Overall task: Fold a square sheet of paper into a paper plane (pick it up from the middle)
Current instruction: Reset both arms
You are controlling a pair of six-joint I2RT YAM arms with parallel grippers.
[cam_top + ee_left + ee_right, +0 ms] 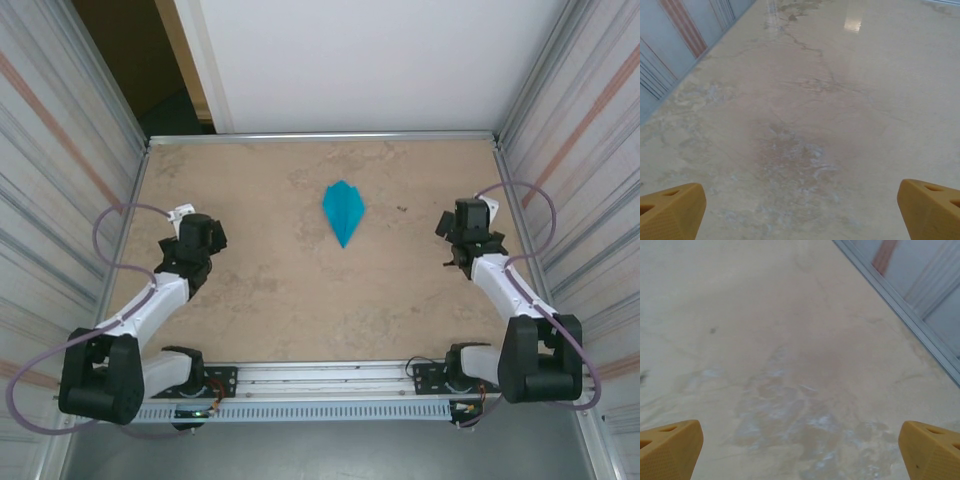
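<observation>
Out on the bare table (270, 290), a little beyond the middle and toward the far edge: the paper plane (343, 212), lying flat. Thin teal-blue paper, folded to a small kite or dart outline, broad and slightly notched at the far end, narrowing to a sharp tip aimed at the near edge; creased down the centre, with one half a shade darker than the other. Well apart from both arms, roughly midway between them. To its left, the left pincer (198, 240), black-bodied, held over the table near the left wall; in the left wrist view, mustard-yellow fingertips (670, 212) at the two bottom corners, blunt and wedge-shaped with small recesses, spread wide over table surface. To its right, the right pincer (468, 238), likewise black, near the right wall; same yellow fingertips (670, 447) in the right wrist view, spread wide and gripping nothing. Table top smooth and faintly glossy, beige stone-look with brown veins and pale scuffed patches, catching a bright reflection at the far end in the left wrist view. Hemmed in by ribbed grey metal walls (60, 150) on both sides, striped with thin rust-coloured lines, and by a plain white panel (380, 60) at the back. Along the near edge, a slotted aluminium rail (320, 378) carrying both arm bases; white arm links, black joints, looping mauve cables (105, 225).
</observation>
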